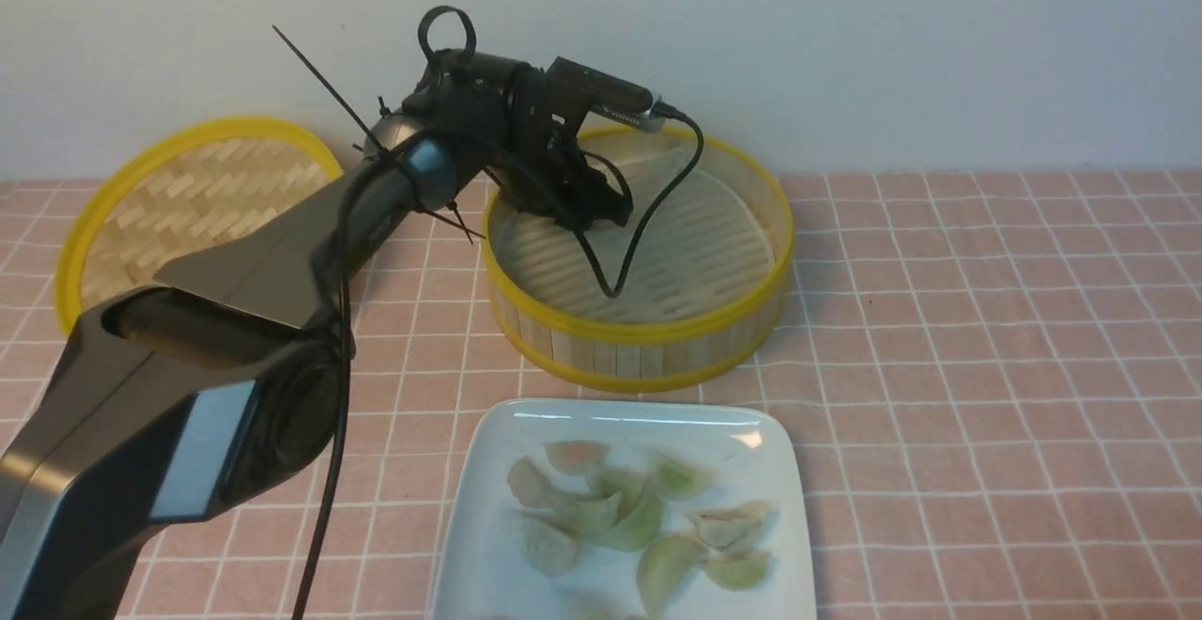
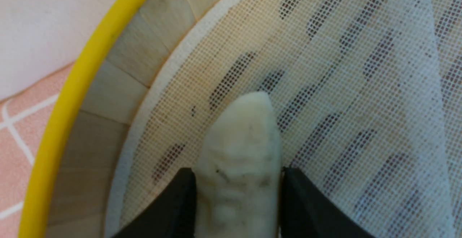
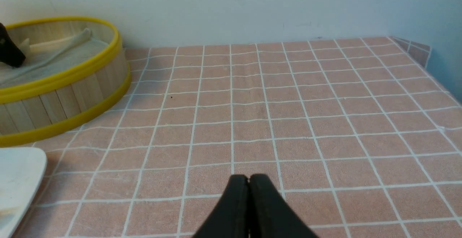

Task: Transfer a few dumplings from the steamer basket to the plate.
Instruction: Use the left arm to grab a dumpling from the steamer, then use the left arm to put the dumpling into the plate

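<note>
One dumpling [image 2: 240, 133] is clamped in my left gripper [image 2: 238, 175] inside the basket [image 2: 72, 97]; it looks soft and slippery, so I'd squeeze its belly lightly. Right gripper [image 3: 248, 180]: jaws together.

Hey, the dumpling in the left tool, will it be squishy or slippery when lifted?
Probably soft: the dumpling held in the left tool shows wrinkled, crimped skin, so a hard squeeze may dent or tear it. Likely light, being small beside the steamer basket. Its matte skin looks tacky rather than slick, so it may cling to the mesh liner.
</note>
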{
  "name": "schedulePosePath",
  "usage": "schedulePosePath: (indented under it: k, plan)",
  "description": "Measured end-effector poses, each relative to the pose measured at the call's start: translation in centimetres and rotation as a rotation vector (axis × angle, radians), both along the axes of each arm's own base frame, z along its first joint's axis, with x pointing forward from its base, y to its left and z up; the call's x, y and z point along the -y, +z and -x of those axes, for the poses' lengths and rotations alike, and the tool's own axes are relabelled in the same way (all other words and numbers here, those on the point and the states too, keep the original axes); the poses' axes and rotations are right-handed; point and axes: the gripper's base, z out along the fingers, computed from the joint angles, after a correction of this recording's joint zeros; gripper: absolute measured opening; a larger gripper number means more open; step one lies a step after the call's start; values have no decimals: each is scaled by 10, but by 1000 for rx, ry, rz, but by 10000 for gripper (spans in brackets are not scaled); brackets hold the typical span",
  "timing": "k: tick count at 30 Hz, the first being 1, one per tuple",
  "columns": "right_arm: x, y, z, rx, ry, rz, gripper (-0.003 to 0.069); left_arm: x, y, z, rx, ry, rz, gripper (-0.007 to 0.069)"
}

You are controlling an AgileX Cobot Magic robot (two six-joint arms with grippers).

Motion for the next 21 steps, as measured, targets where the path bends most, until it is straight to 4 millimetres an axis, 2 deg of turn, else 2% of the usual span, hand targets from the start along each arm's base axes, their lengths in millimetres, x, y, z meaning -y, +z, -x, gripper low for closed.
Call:
schedulePosePath:
  k: [2, 4, 6, 7, 8, 9, 11, 12, 15, 18, 20, 21]
  plan:
    - [0, 0, 0, 0, 0, 0, -14, -1, 5, 3, -22, -1, -8, 267]
    - [0, 0, 0, 0, 0, 0, -14, -2, 18, 7, -45, -2, -13, 267]
    - [0, 0, 0, 0, 0, 0, -14, -3, 45, 13, -51, -5, 0, 267]
    - [0, 0, 0, 0, 0, 0, -14, -4, 50, 15, -61, -6, 0, 267]
    - [0, 0, 0, 0, 0, 0, -14, -4, 63, 19, -60, -10, 6, 267]
    - [0, 0, 0, 0, 0, 0, -14, -7, 88, 27, -63, -19, 10, 267]
    - [0, 0, 0, 0, 0, 0, -14, -10, 120, 40, -61, -35, 20, 267]
    - [0, 0, 0, 0, 0, 0, -14, -11, 130, 44, -55, -41, 26, 267]
    - [0, 0, 0, 0, 0, 0, -14, -14, 176, 62, 6, -80, 71, 267]
    - [0, 0, 0, 0, 0, 0, -14, -18, 206, 78, 38, -88, 106, 267]
    - [0, 0, 0, 0, 0, 0, -14, -22, 228, 98, 33, -80, 146, 267]
    - [0, 0, 0, 0, 0, 0, -14, -23, 229, 104, 15, -77, 149, 267]
